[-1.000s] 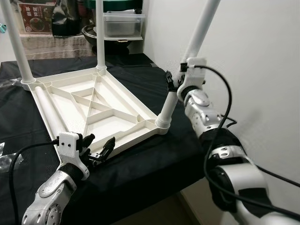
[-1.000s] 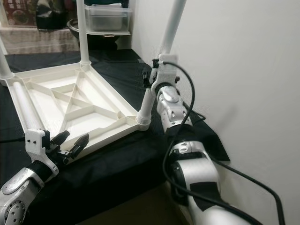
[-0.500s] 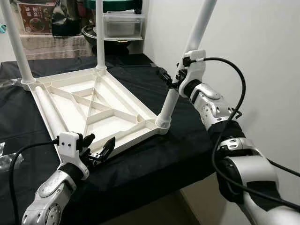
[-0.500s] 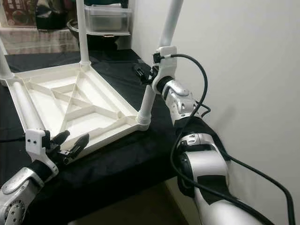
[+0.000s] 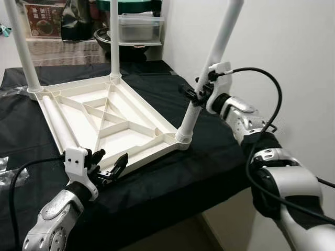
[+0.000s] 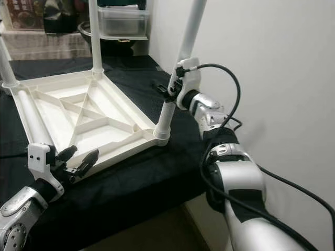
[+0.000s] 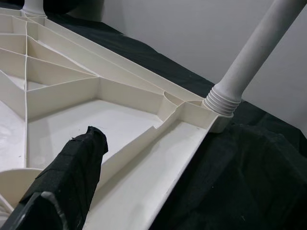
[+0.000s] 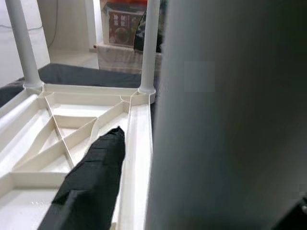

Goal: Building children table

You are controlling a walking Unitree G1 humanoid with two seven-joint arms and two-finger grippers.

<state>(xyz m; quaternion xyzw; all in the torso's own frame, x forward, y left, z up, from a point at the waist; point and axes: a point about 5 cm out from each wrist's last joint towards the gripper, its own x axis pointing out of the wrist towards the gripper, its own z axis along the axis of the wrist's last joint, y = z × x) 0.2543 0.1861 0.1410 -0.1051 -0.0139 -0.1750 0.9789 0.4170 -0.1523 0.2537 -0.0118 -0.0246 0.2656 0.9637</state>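
Observation:
A white plastic table top (image 5: pixel 137 137) lies upside down on the black-covered surface. Three white legs stand in its corners: the near right leg (image 5: pixel 212 60) and two far ones (image 5: pixel 114 36) (image 5: pixel 18 44). A loose fourth leg (image 5: pixel 55 123) lies inside along the left rim. My right gripper (image 5: pixel 197 94) is open around the near right leg a little above its socket (image 5: pixel 183 137); in the right wrist view the leg (image 8: pixel 225 115) stands clear of one black finger (image 8: pixel 91 182). My left gripper (image 5: pixel 109 159) is open just above the table top's near corner, one finger (image 7: pixel 72 177) over the rim.
A white wall (image 5: pixel 277 47) stands close on the right. The black cloth drops off at the front edge (image 5: pixel 172 193). Behind are a shelf with a clear plastic box (image 5: pixel 138 27) and a dark pot (image 5: pixel 103 35). Crumpled clear plastic (image 5: pixel 6 175) lies at the left.
My right wrist has turned around the near right leg and the forearm has swung out to the right, the gripper open around the leg. The left gripper has stayed put. The view shifted slightly.

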